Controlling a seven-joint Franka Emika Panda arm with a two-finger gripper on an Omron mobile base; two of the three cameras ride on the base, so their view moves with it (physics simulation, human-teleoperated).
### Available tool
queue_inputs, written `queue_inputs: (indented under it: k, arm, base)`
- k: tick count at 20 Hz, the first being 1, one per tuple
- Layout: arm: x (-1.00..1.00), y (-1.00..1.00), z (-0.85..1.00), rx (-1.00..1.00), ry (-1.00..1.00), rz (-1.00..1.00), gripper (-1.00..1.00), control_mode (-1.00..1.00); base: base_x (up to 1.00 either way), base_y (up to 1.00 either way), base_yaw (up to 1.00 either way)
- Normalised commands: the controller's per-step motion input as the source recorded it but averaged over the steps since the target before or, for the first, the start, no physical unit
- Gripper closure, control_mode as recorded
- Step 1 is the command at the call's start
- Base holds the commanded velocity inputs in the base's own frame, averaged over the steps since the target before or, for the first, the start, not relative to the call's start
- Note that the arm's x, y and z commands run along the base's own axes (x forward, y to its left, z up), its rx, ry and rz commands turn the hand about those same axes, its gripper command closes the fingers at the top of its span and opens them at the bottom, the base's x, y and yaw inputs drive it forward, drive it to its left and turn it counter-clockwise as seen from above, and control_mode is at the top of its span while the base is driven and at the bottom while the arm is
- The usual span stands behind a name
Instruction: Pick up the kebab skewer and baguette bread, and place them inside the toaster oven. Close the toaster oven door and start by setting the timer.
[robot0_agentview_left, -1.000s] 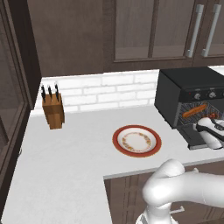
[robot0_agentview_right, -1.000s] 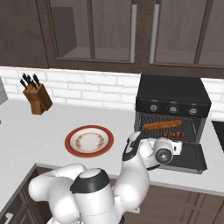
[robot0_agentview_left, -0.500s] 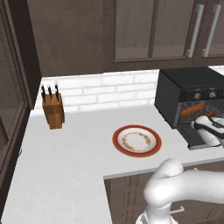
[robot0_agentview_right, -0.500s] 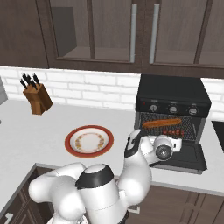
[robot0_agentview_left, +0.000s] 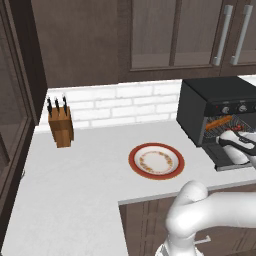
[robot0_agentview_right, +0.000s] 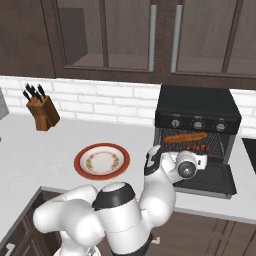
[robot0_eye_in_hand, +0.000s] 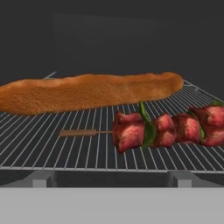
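Observation:
The black toaster oven (robot0_agentview_right: 195, 102) (robot0_agentview_left: 200, 100) stands on the right of the counter with its door (robot0_agentview_right: 210, 177) dropped open. The orange-brown baguette bread (robot0_eye_in_hand: 87, 92) (robot0_agentview_right: 186, 137) (robot0_agentview_left: 219, 122) lies across the back of the wire rack (robot0_eye_in_hand: 65, 148). In front of it on the same rack lies the kebab skewer (robot0_eye_in_hand: 166, 129) (robot0_agentview_right: 197, 147), its bare stick end pointing left. My gripper (robot0_agentview_right: 200, 161) (robot0_agentview_left: 241, 137) hovers over the open door at the oven mouth, apart from both foods and open with nothing in it.
A red-rimmed plate (robot0_agentview_left: 156, 160) (robot0_agentview_right: 102, 161) lies bare on the white counter left of the oven. A wooden knife block (robot0_agentview_left: 60, 125) (robot0_agentview_right: 42, 111) stands by the brick wall. Small round knobs (robot0_agentview_right: 198, 124) line the oven's top front. Dark cabinets hang overhead.
My hand has shifted only slightly at the oven mouth. The baguette and the skewer stay on the rack.

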Motion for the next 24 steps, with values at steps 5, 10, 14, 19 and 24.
queue_inputs:
  k: [5, 10, 14, 19, 24]
  arm:
    - [0.21, 0.0, 0.13, 0.0, 0.0, 0.0, -1.0, -1.0]
    - [0.17, 0.0, 0.13, 0.0, 0.0, 0.0, -1.0, -1.0]
    - [0.17, 0.0, 0.11, 0.0, 0.0, 0.0, -1.0, -1.0]
    - [0.17, 0.0, 0.12, 0.0, 0.0, 0.0, -1.0, -1.0]
    - [0.17, 0.0, 0.09, 0.0, 0.0, 0.0, -1.0, -1.0]
  base:
    - [0.0, 0.0, 0.0]
    - [0.0, 0.0, 0.0]
    - [0.0, 0.0, 0.0]
    - [0.0, 0.0, 0.0]
    - [0.0, 0.0, 0.0]
